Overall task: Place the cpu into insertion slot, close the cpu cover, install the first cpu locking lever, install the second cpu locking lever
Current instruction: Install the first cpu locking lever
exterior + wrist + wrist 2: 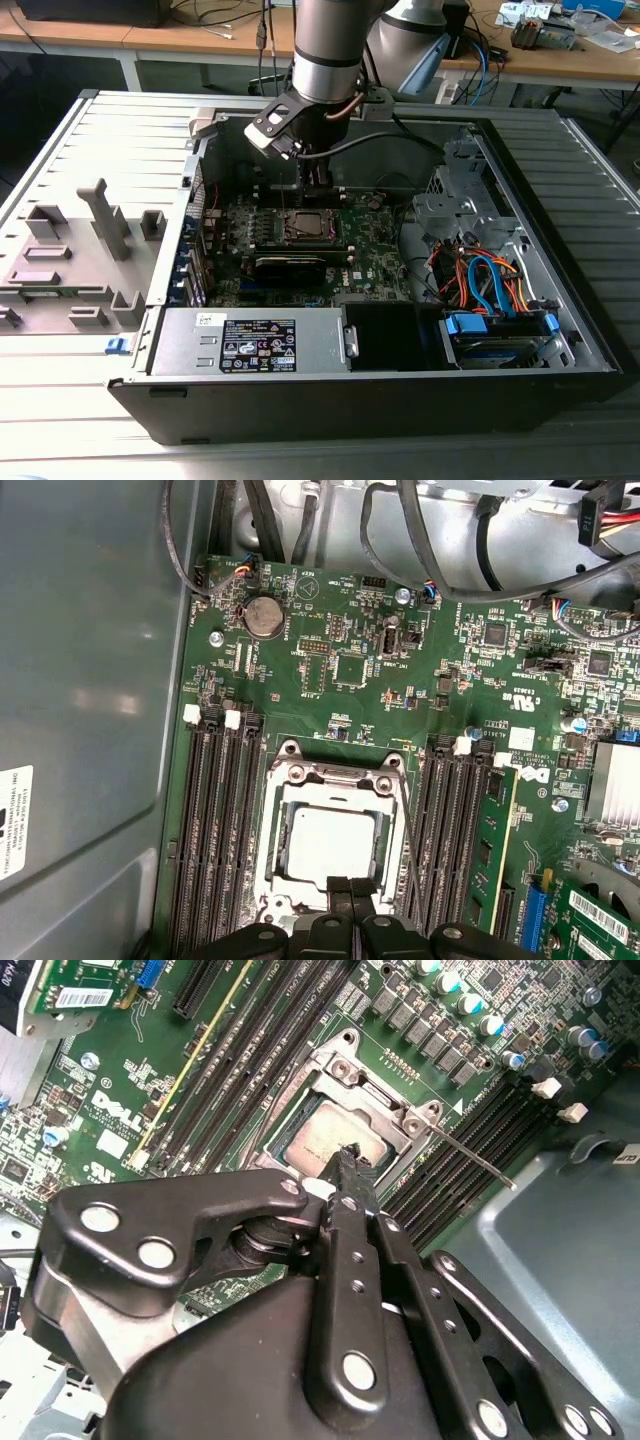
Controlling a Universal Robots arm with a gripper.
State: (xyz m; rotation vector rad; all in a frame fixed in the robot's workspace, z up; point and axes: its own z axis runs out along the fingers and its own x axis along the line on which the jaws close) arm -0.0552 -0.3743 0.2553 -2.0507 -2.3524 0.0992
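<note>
The cpu [330, 842] lies flat in the insertion slot [307, 226] on the green board inside the open computer case [560, 300], which stands on the ribbed grey worktop [60, 140]. The cpu cover [335, 777] lies down around it as a silver frame, with the chip's metal top showing through the cut-out. In both wrist views the fingers [341, 895] are pressed together with nothing between them, their tips poised at the cover's edge nearest the arm, right by the chip's border; whether they touch the metal I cannot tell. In the second wrist view one locking lever [470, 1156], a thin steel rod, juts out from the socket corner over the dark memory slots, well to one side of the fingers [352, 1175]. The chip itself looks light, rigid and easily damaged, best left alone now that it is seated. The cover is probably thin, stiff sheet metal that tolerates a push on its rim. The lever should be springy and slippery, best taken near its free end.
</note>
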